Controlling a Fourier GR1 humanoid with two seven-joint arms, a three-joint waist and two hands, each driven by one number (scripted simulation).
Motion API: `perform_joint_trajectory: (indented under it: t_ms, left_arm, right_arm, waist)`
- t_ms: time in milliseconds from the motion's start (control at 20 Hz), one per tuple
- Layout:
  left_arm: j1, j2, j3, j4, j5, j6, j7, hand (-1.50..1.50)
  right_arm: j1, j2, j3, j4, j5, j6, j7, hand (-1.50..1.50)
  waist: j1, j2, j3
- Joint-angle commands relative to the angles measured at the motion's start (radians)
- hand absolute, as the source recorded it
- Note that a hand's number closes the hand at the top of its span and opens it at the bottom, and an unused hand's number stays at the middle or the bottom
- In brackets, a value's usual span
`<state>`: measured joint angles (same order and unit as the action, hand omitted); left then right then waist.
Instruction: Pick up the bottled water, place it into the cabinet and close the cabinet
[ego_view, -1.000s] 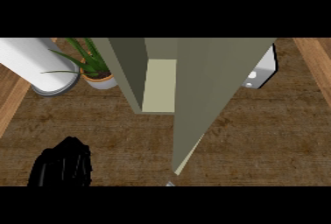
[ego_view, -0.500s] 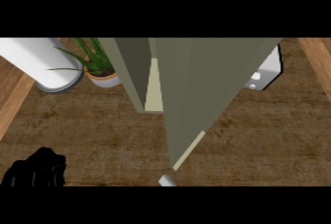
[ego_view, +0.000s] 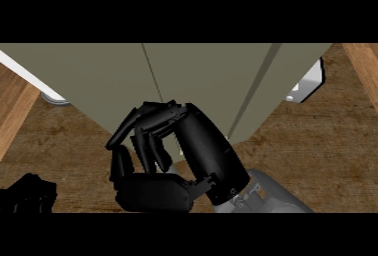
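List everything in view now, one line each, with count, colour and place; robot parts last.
cabinet: one, grey-green, top centre, standing on the counter
counter: one, brown wood, spreading below and to both sides of the cabinet
white object: one, white, right of the cabinet, mostly hidden behind it
white cylinder: one, white, upper left, only an edge showing
right robot hand: one, black, centre, fingers half curled in front of the cabinet
left robot hand: one, black, lower left corner, fingers unclear
forearm: one, grey, bottom centre-right
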<state>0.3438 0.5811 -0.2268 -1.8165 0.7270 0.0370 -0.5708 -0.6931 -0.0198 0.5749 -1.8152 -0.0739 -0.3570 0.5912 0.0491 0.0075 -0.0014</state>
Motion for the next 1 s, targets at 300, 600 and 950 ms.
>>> perform_joint_trajectory:
  t_ms: [300, 600, 950]
  left_arm:
    - [0.062, 0.011, 0.060, -0.022, 0.003, -0.046, 0.018, 1.50]
    - [0.067, 0.008, 0.070, -0.025, -0.003, -0.086, -0.009, 1.50]
    - [0.039, 0.024, 0.088, -0.021, 0.013, -0.100, 0.016, 1.50]
  right_arm:
    - [-0.173, 0.004, -0.298, 0.529, -0.206, 0.284, -0.267, 1.50]
    - [-0.238, -0.057, -0.401, 0.745, -0.225, 0.378, -0.386, 1.50]
    - [-0.230, -0.102, -0.404, 0.810, -0.224, 0.446, -0.461, 1.50]
  waist:
    - [-0.022, -0.001, 0.001]
    - [-0.003, 0.008, 0.001]
    - [-0.005, 0.015, 0.001]
